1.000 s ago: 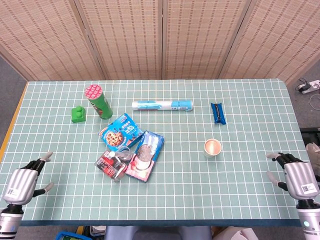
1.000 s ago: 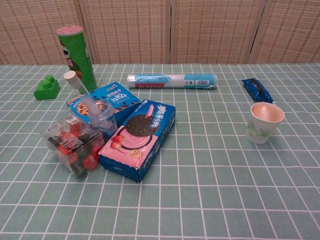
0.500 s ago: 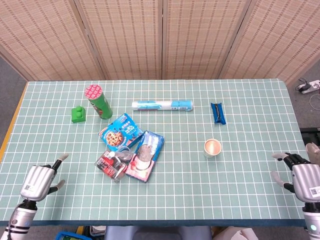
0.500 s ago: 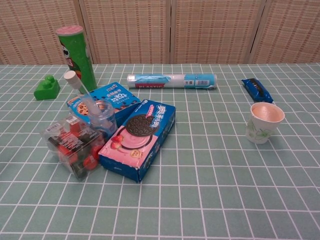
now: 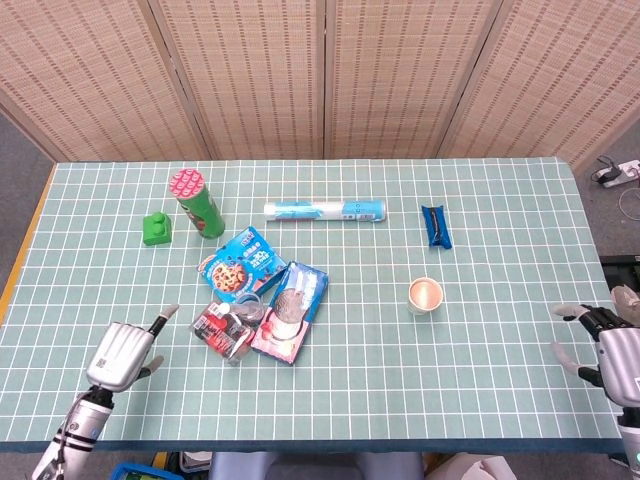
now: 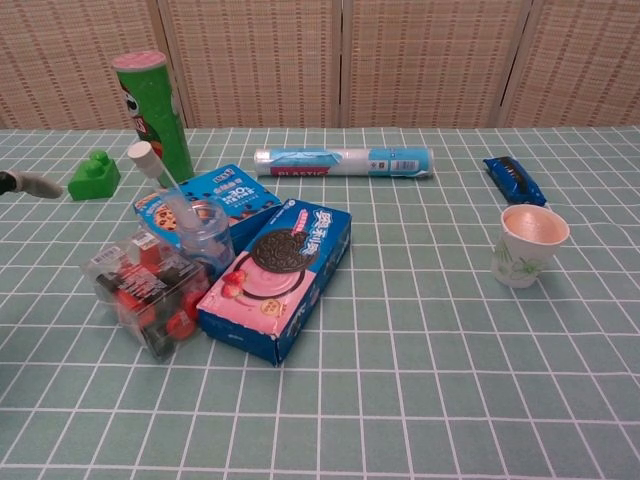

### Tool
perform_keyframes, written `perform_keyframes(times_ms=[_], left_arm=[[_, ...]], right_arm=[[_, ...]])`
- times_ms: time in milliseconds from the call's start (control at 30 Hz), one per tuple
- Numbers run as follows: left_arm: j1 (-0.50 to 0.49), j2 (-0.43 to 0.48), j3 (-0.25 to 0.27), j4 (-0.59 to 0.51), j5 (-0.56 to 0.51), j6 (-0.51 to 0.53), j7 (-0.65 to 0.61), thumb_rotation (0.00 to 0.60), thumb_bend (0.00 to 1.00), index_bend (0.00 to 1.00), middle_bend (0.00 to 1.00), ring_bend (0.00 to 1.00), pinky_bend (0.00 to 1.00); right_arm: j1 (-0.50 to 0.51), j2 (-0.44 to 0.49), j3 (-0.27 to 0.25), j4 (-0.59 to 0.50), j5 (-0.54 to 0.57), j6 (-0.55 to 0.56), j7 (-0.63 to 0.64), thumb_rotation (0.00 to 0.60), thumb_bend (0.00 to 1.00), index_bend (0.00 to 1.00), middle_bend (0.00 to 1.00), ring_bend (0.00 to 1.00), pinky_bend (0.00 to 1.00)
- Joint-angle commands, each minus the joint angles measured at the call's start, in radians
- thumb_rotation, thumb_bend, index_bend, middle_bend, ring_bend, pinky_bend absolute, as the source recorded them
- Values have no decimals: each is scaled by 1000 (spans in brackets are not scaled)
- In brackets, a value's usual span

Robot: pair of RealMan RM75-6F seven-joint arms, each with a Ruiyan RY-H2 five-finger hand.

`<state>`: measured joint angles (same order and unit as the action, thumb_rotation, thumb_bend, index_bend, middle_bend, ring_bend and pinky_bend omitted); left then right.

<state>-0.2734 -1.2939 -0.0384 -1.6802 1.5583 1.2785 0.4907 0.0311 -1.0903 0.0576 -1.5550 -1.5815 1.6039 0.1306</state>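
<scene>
My left hand is empty, fingers apart, low at the near-left table edge; nearest it lies the clear snack tub, touching the pink cookie box. It looks light, stiff and slick, so I'd take it across its short sides. A small jar crowds behind it. My right hand hangs empty, fingers spread, off the right edge, paper cup well apart.
</scene>
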Motion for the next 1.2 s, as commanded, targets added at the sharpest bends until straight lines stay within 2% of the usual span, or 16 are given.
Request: perform_keyframes(times_ms=[33,400,933,1200], left_arm=[[-22,-19,-9,-30,-31,-33,39,600,218,120,1000,912,1000],[-70,-62,-26,-86,-79,-72,157,600,219,82,1000,948,1000],[-126,-46,-25,-230,-133,-108,303,600,241,130,1000,970,1000],[-176,-37,-43,-291,-207,-149,387,600,241,139,1000,973,1000]], right_arm=[[-2,6,1,4,0,1,17,600,207,371,440,393,596],[3,23,-3,12,-1,-17,67,600,207,371,440,393,596],[1,37,-7,14,-6,-17,105,600,207,371,440,393,596],[6,37,-12,14,-14,-27,102,600,207,371,440,393,596]])
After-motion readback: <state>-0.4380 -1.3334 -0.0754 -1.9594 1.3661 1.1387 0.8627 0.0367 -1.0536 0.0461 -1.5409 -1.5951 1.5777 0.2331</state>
